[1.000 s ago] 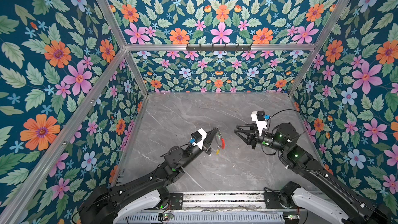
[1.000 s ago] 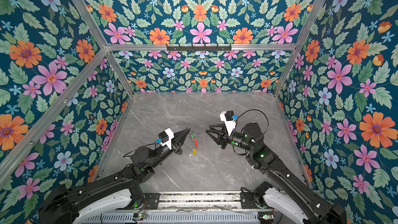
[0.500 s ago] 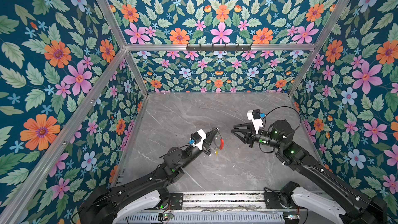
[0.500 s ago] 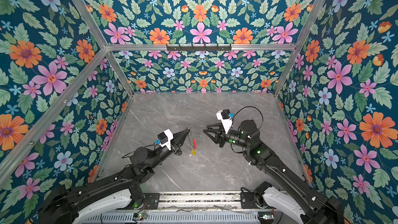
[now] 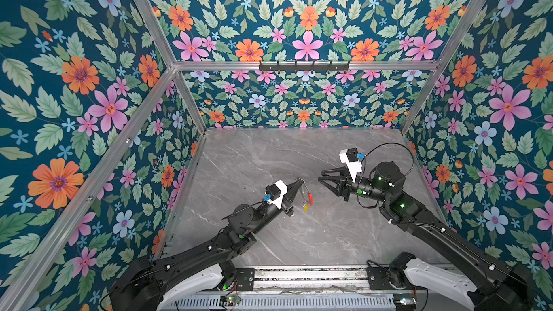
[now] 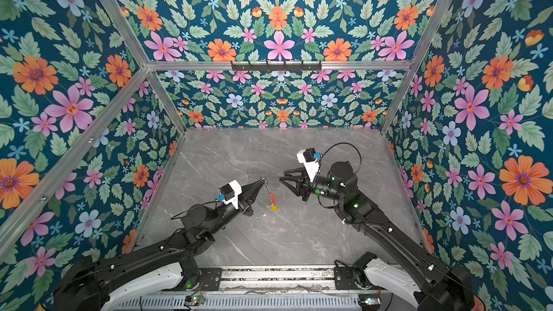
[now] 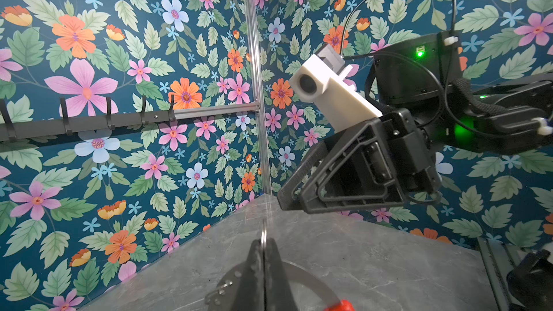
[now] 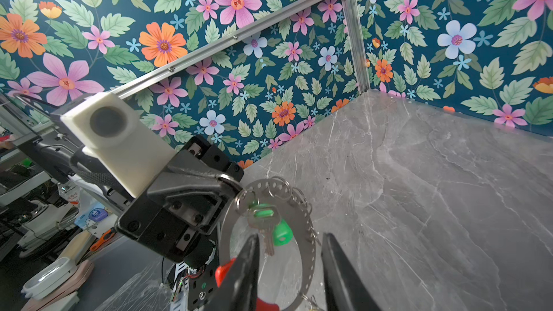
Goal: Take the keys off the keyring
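Observation:
My left gripper (image 5: 300, 181) (image 6: 262, 180) (image 7: 263, 242) is shut on the top of the keyring (image 8: 311, 234), a thin grey metal loop with a red sleeve (image 5: 310, 198) (image 6: 271, 196) (image 7: 341, 305). It holds the loop above the table. A green-headed key (image 8: 282, 233) hangs inside the loop on a small ring. A yellow-headed key (image 5: 305, 207) (image 6: 273, 207) dangles at the bottom. My right gripper (image 5: 320, 175) (image 6: 281, 175) (image 8: 291, 235) is open a short way right of the loop and faces it without touching. Nothing sits between its fingers (image 8: 248, 252).
The grey marble table (image 5: 269, 160) is boxed in by floral walls on three sides. A black hook rail (image 5: 303, 65) runs along the back wall. The metal base rail (image 5: 299, 276) carrying both arms lies along the front edge.
The right gripper has moved left and slightly back, closer to the hanging keyring. The left gripper and the keyring have stayed almost still.

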Tool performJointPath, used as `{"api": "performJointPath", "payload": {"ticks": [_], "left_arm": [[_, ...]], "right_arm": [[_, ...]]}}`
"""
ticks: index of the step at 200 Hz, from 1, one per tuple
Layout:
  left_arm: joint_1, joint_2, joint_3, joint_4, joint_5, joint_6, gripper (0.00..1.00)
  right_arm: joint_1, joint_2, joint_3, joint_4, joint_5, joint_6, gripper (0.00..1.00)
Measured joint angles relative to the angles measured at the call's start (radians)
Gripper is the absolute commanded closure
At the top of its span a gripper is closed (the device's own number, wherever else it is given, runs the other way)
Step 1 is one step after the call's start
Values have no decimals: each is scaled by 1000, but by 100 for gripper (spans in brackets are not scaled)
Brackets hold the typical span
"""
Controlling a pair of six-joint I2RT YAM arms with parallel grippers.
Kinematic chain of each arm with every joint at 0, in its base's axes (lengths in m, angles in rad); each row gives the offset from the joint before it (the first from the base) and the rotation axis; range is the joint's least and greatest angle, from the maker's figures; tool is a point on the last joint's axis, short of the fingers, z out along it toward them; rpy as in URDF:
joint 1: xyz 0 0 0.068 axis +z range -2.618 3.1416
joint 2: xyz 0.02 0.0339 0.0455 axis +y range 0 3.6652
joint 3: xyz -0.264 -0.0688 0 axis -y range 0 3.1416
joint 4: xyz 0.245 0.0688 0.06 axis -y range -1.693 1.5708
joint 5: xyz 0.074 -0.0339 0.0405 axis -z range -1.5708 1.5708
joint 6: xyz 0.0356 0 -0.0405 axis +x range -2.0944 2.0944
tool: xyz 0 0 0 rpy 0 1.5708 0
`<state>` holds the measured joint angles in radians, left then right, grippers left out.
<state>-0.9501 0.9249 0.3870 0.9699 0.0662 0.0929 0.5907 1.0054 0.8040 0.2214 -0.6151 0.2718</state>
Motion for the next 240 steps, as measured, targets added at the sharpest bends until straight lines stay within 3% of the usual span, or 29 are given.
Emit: {"api": "performJointPath", "payload": {"ticks": [135,240], "left_arm": [[0,3,-2,2,0,11,100],[12,-13,34,-42,72,-80,100]], "right_arm": [[-1,48,36,0,-50,-38,62],[-3,126,103,7,-330,-15,58]]}}
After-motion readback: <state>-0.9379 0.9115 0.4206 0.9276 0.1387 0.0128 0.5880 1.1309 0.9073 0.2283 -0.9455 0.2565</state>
